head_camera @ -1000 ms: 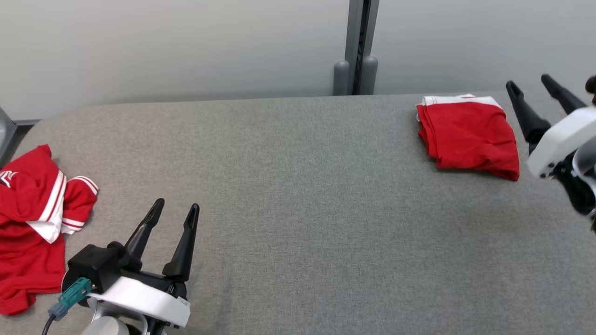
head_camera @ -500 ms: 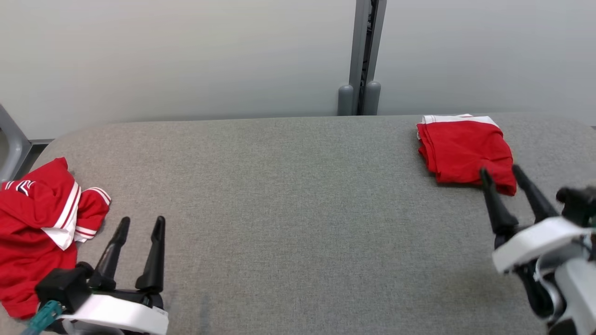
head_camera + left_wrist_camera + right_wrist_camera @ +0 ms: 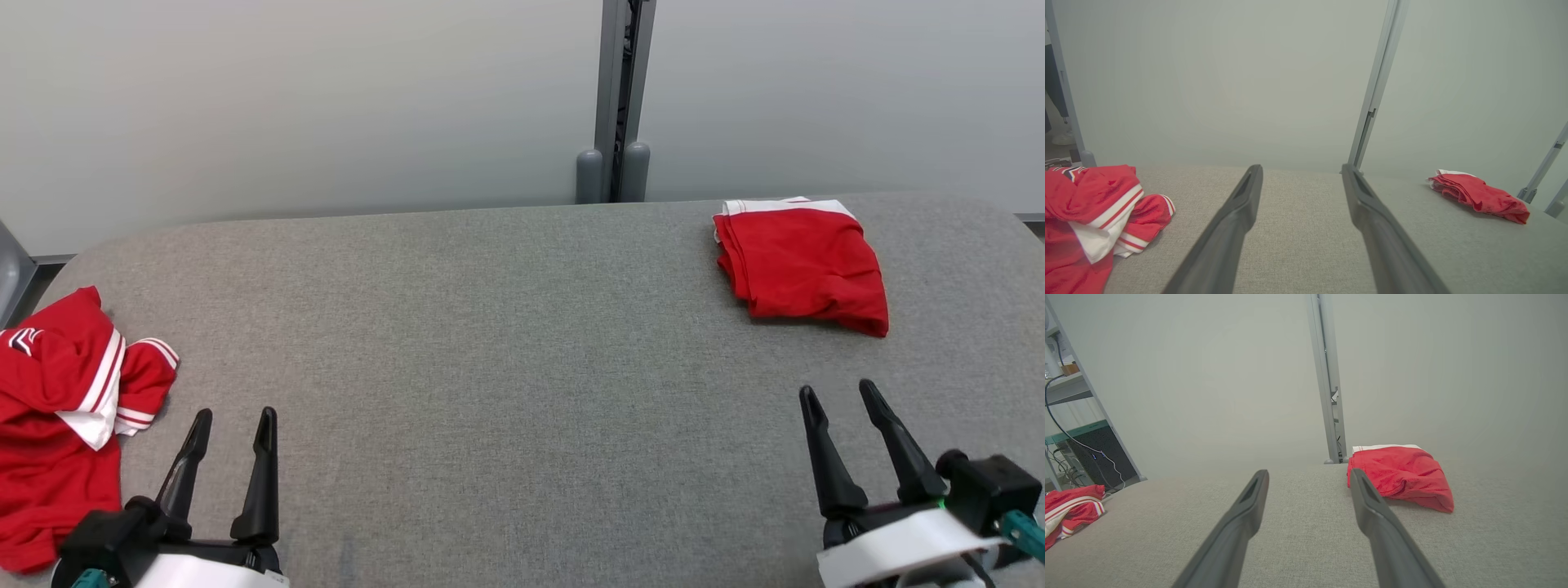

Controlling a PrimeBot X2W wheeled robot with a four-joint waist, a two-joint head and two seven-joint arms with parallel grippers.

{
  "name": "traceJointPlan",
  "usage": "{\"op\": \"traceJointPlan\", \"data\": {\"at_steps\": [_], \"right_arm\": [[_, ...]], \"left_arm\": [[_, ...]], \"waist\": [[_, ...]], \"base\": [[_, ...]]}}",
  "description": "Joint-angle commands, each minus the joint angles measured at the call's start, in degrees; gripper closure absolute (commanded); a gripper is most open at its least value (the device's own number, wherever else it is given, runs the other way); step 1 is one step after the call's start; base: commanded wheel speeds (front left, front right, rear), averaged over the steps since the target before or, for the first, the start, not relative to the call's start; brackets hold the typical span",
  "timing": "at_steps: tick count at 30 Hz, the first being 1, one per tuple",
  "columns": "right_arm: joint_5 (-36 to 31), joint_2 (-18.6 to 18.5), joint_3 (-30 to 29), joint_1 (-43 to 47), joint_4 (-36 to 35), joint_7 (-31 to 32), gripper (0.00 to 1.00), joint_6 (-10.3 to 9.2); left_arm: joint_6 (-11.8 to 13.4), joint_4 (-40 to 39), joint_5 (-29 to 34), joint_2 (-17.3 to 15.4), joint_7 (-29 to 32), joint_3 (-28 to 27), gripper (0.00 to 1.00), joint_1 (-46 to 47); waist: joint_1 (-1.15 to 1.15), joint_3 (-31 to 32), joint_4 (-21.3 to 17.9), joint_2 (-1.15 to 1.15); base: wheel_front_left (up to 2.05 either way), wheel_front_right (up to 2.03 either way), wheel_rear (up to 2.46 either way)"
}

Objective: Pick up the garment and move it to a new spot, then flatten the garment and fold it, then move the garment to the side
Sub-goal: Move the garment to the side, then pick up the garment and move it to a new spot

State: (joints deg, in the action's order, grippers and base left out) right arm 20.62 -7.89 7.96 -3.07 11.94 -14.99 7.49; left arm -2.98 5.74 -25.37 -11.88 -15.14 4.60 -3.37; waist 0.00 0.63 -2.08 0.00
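A red garment with a white band lies folded (image 3: 804, 265) at the far right of the grey table (image 3: 522, 367); both wrist views show this folded one too (image 3: 1478, 194) (image 3: 1400, 475). A second red garment with white stripes lies crumpled (image 3: 57, 408) at the table's left edge, also visible from each wrist (image 3: 1090, 212) (image 3: 1069, 506). My left gripper (image 3: 233, 416) (image 3: 1301, 168) is open and empty, just right of the crumpled one. Near the front right, my right gripper (image 3: 838, 390) (image 3: 1309, 473) is open and empty, well short of the folded one.
A pale wall with a grey upright post (image 3: 612, 98) stands right behind the table's far edge. A shelf with cables (image 3: 1069, 416) stands beyond the table's left end. Bare grey cloth spans the table's middle between the two garments.
The right gripper has drawn back from beside the folded garment to the front right. The left gripper has pulled back toward the lower left. The head view has shifted too.
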Motion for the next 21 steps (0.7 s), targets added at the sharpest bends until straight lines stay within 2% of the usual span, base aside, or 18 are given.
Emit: {"op": "traceJointPlan", "data": {"at_steps": [1,9,21], "right_arm": [[-1.0,0.0,-0.8,1.9,-0.8,-0.2,0.00,0.02],[-4.8,1.7,-3.9,4.3,-3.7,-0.2,0.00,0.02],[-6.5,2.5,-4.9,4.1,-4.1,-0.2,0.00,0.02]], "left_arm": [[-0.4,0.1,1.4,0.2,0.0,-0.6,0.00,-0.7],[-1.7,1.4,5.7,2.7,0.0,-2.5,0.00,-1.1],[-3.5,2.9,8.7,5.0,0.0,-3.6,0.00,-0.1]], "waist": [[0.00,0.0,0.1,0.00],[0.00,0.0,0.8,0.00],[0.00,0.1,0.8,0.00]], "base": [[0.00,0.00,0.00],[0.00,0.00,0.00],[0.00,0.00,0.00]]}}
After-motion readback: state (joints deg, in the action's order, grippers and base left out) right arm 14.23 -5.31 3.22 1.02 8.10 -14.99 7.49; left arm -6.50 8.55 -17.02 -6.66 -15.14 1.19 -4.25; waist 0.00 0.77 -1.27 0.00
